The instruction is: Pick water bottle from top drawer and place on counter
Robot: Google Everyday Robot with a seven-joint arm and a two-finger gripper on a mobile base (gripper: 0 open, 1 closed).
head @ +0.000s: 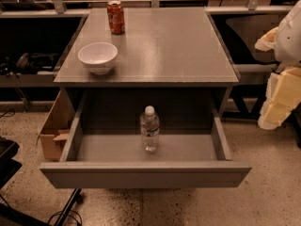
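Water bottle (149, 128), clear with a white cap and thin label band, stands upright in the top drawer (141, 174). The gripper (278, 98) is at the right edge; I cannot tell its state.

We've got a red can (115, 17) at the back left, a white bowl (98, 57) near it in front, and a torn cardboard box (52, 131) on the speckled floor (263, 192) at left. The gripper (278, 98) sits at the right edge.
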